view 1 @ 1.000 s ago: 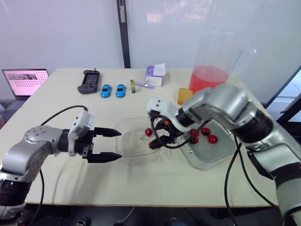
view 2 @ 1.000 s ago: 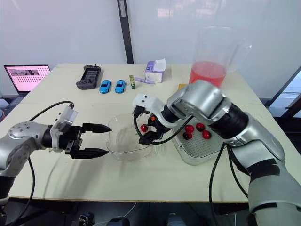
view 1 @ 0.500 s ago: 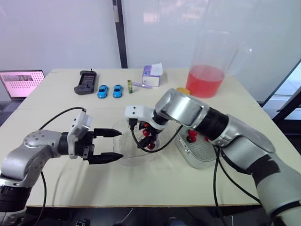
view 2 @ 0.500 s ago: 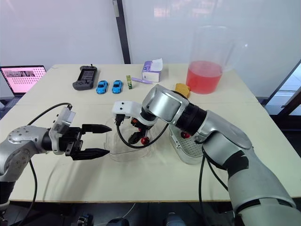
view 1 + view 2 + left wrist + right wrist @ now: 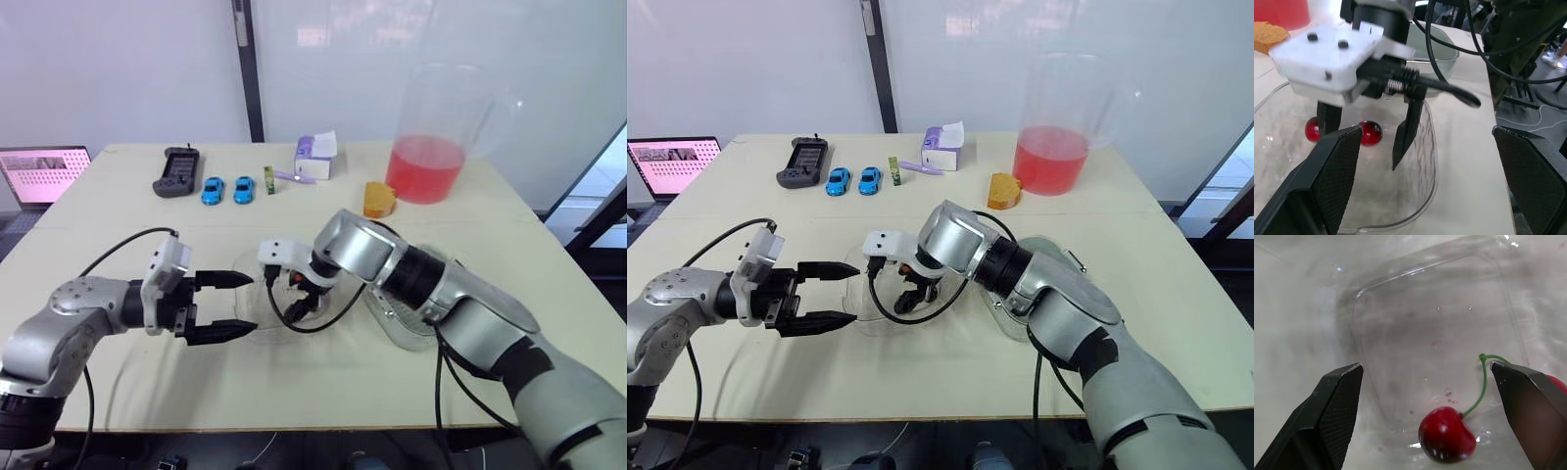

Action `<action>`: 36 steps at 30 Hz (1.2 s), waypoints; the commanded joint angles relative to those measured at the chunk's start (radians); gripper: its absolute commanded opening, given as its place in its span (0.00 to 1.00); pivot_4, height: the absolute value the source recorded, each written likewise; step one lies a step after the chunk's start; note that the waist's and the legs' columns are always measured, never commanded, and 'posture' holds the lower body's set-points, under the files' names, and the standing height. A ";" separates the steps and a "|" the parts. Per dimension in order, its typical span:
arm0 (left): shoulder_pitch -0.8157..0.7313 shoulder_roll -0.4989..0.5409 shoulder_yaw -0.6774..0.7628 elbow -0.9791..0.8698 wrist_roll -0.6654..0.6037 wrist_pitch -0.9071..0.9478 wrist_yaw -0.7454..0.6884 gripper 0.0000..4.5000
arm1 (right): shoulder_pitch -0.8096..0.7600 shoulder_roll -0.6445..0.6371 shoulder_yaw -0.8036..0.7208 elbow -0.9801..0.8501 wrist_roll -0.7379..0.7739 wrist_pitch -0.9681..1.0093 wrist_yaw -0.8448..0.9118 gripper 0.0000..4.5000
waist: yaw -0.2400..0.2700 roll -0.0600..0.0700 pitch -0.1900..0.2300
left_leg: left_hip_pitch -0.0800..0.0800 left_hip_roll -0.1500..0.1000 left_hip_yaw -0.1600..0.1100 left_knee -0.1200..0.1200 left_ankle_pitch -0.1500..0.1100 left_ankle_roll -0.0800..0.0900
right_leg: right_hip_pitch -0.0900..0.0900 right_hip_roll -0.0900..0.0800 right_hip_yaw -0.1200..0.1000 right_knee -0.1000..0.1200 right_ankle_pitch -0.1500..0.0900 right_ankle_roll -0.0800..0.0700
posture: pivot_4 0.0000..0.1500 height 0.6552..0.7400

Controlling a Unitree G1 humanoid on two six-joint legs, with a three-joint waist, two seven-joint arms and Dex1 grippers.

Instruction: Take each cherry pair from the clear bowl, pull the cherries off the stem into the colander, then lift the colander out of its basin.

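The clear bowl (image 5: 257,328) sits at the table's middle. One cherry pair lies on its floor: a red cherry (image 5: 1446,440) on a green stem (image 5: 1483,382), the second cherry (image 5: 1556,382) partly behind a finger. My right gripper (image 5: 297,299) hangs open inside the bowl, its fingers (image 5: 1408,132) straddling one of the two cherries (image 5: 1370,132). My left gripper (image 5: 247,303) is open at the bowl's left rim, holding nothing. The colander in its basin (image 5: 404,328) stands right of the bowl, largely hidden by my right arm.
At the back stand a large pitcher of red liquid (image 5: 426,166), an orange sponge (image 5: 379,199), a purple box (image 5: 313,157), two blue toy cars (image 5: 227,190) and a black controller (image 5: 172,171). A laptop (image 5: 39,174) sits at the far left.
My right gripper has swung left from the colander side and sunk down into the bowl. The left gripper has stayed open by the rim. The camera view has shifted.
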 commanded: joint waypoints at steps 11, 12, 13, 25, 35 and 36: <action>0.017 0.010 0.053 -0.032 -0.033 -0.006 0.007 0.99 | -0.010 0.076 -0.069 0.190 -0.130 -0.132 0.024 1.00 | 0.000 0.000 0.000 | 0.000 0.000 0.000 0.000 0.000 0.000 | 0.000 0.000 0.000 0.000 0.000 0.000 | 1.00 1.00; 0.018 0.011 0.056 -0.032 -0.034 -0.005 0.007 0.99 | -0.006 0.074 -0.069 0.183 -0.135 -0.131 0.033 1.00 | 0.000 0.000 0.000 | 0.000 0.000 0.000 0.000 0.000 0.000 | 0.000 0.000 0.000 0.000 0.000 0.000 | 1.00 1.00; 0.020 0.013 0.058 -0.032 -0.036 -0.005 0.006 0.99 | -0.003 0.073 -0.070 0.178 -0.139 -0.129 0.039 1.00 | 0.000 0.000 0.000 | 0.000 0.000 0.000 0.000 0.000 0.000 | 0.000 0.000 0.000 0.000 0.000 0.000 | 1.00 1.00; 0.004 0.010 0.065 -0.028 -0.042 0.003 0.003 1.00 | 0.002 0.085 -0.109 0.133 -0.167 -0.118 0.091 0.01 | -0.001 0.000 0.000 | 0.000 0.000 0.000 0.000 0.000 0.000 | 0.000 0.000 0.000 0.000 0.000 0.000 | 1.00 1.00; -0.011 0.015 0.061 -0.021 -0.045 0.011 -0.005 1.00 | -0.022 0.124 -0.166 0.038 -0.130 -0.001 0.128 0.01 | -0.001 0.000 0.000 | 0.000 0.000 0.000 0.000 0.000 0.000 | 0.000 0.000 0.000 0.000 0.000 0.000 | 1.00 1.00; -0.012 0.015 0.061 -0.020 -0.046 0.011 -0.006 1.00 | -0.024 0.128 -0.171 0.030 -0.126 0.010 0.129 0.01 | 0.000 0.000 0.000 | 0.000 0.000 0.000 0.000 0.000 0.000 | 0.000 0.000 0.000 0.000 0.000 0.000 | 1.00 1.00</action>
